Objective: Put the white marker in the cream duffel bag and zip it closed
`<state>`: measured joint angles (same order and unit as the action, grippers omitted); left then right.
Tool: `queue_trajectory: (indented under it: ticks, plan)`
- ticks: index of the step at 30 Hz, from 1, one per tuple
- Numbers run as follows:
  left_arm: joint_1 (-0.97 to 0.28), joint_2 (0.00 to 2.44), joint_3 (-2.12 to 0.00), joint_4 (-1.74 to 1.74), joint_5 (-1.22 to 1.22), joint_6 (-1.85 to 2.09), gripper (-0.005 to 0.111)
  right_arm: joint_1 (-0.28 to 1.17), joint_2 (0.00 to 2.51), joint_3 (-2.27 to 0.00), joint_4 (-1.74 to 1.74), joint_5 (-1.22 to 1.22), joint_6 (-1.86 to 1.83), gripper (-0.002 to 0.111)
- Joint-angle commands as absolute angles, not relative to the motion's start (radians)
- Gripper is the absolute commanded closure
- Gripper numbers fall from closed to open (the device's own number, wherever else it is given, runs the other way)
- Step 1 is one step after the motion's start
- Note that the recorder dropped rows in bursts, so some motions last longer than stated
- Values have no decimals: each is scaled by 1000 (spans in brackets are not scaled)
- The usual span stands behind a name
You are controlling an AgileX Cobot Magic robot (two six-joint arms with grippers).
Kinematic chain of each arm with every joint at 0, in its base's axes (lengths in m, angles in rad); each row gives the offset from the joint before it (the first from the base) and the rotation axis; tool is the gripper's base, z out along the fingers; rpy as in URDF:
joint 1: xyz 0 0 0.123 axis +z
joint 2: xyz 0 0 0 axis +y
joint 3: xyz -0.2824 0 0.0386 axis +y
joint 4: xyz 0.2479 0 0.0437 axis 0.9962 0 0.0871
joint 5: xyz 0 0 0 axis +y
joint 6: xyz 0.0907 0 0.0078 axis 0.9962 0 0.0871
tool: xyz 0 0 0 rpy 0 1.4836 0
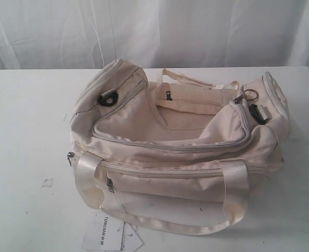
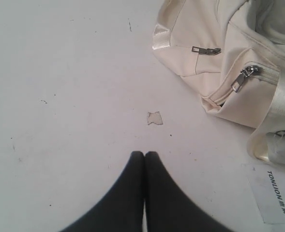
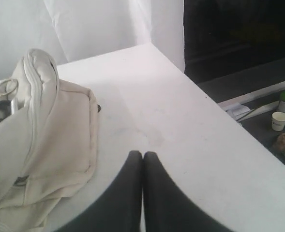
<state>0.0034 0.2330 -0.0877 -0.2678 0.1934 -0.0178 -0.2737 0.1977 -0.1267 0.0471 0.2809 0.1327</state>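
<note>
Presently, the left gripper (image 2: 144, 153) has its two black fingers pressed together with nothing between them, poised over the bare white table (image 2: 60, 72). A small torn scrap (image 2: 155, 118) lies just beyond the tips, and a grey zipper pull (image 2: 242, 77) on the bag's end pocket shows near by. The right gripper (image 3: 142, 153) is likewise closed and empty. It sits over the table beside the bag's other end, apart from the fabric. The cream duffel bag (image 1: 180, 152) lies across the centre of the exterior frame, lengthwise from left to right, with its top gaping open. The main zip is open. A shiny strap handle (image 1: 164, 223) hangs down the near side at lower centre. A white paper tag (image 1: 109, 235) lies at the bottom edge, left of centre. A black clip (image 1: 108, 98) sits on the bag's upper-left end and a metal ring (image 1: 250, 95) on its upper-right end.
</note>
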Motion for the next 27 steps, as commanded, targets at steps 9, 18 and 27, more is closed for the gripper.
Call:
queue_trajectory:
  ticks: [9, 18, 27]
  plan:
    - [-2, 223, -82, -279, 188, -22, 107, -279, 200, -121, 55, 256, 192, 108]
    - [-2, 221, -82, -277, 188, -22, 107, -279, 137, -36, 0, 210, 191, 108]
    - [-2, 220, -82, -277, 186, -22, 107, -279, 0, 0, -89, 251, 142, 108]
